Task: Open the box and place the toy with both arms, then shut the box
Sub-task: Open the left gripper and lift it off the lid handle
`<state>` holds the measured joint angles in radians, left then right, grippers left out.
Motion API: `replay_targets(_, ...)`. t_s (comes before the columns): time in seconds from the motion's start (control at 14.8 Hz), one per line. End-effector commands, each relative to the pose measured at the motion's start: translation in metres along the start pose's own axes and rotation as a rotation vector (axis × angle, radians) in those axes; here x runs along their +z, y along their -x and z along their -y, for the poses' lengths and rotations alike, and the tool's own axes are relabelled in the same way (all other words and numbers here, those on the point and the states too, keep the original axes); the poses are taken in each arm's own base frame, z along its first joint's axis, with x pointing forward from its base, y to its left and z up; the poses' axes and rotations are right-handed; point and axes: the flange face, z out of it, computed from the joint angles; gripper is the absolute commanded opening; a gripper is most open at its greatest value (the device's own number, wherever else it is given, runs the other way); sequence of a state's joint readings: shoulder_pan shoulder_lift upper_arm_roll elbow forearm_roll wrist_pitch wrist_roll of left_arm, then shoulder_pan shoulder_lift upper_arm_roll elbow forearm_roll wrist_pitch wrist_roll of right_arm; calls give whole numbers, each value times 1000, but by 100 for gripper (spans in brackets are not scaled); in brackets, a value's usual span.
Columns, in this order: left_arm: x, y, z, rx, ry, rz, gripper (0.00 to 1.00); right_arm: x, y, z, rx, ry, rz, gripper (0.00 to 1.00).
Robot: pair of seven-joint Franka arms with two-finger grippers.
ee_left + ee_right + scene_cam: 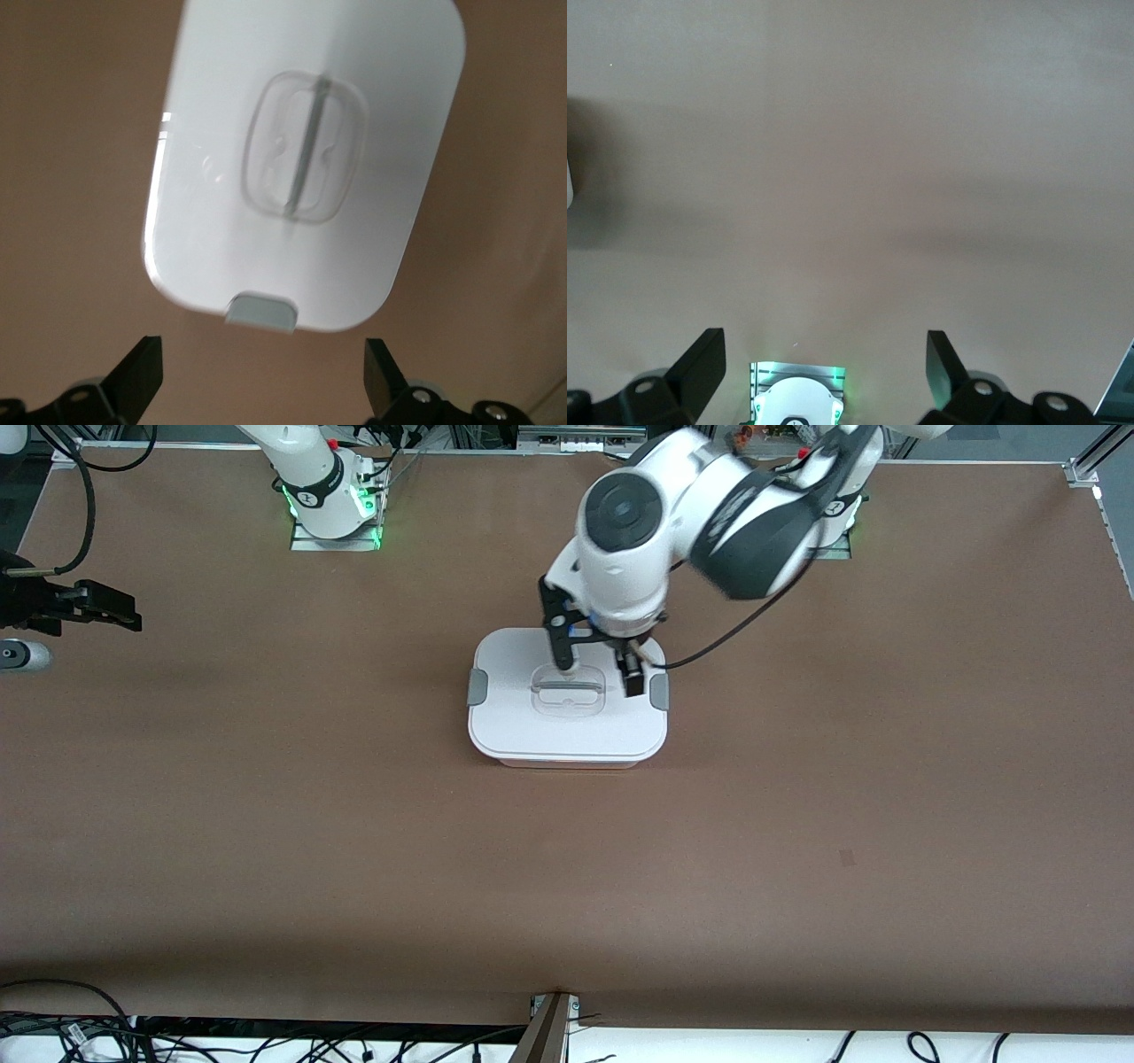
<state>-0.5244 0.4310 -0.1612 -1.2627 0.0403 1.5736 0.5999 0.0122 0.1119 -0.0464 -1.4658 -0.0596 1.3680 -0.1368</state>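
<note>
Left gripper spread wide over the closed box, holding nothing.

From my seat, the box sits mid-counter with its white lid flat on the base and a grey clip at each end. I see my left gripper hanging above the lid near the clear handle; one finger is over the handle and the other is near the clip toward the left arm's end. In the left wrist view both fingers stand wide apart with only bare counter between them, so I cannot say they touch the lid. My right gripper waits over the counter at the right arm's end, also spread wide and empty. I see no toy.
</note>
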Motion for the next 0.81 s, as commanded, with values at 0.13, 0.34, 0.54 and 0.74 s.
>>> replay_targets(0.13, -57, 137, 84, -193, -18, 5, 100, -5, -4, 2, -17, -11, -12, 100)
replay_targets(0.34, -60, 206, 133, -343, -6, -16, 100, -5, -7, 1, -15, -11, -14, 100)
replay_targets(0.54, -71, 272, 162, -462, 5, -48, 100, -5, -7, 1, -12, -12, -14, 100)
replay_targets(0.74, -85, 305, 157, -605, -31, -38, 100, -6, -7, 0, -13, -10, -15, 100)
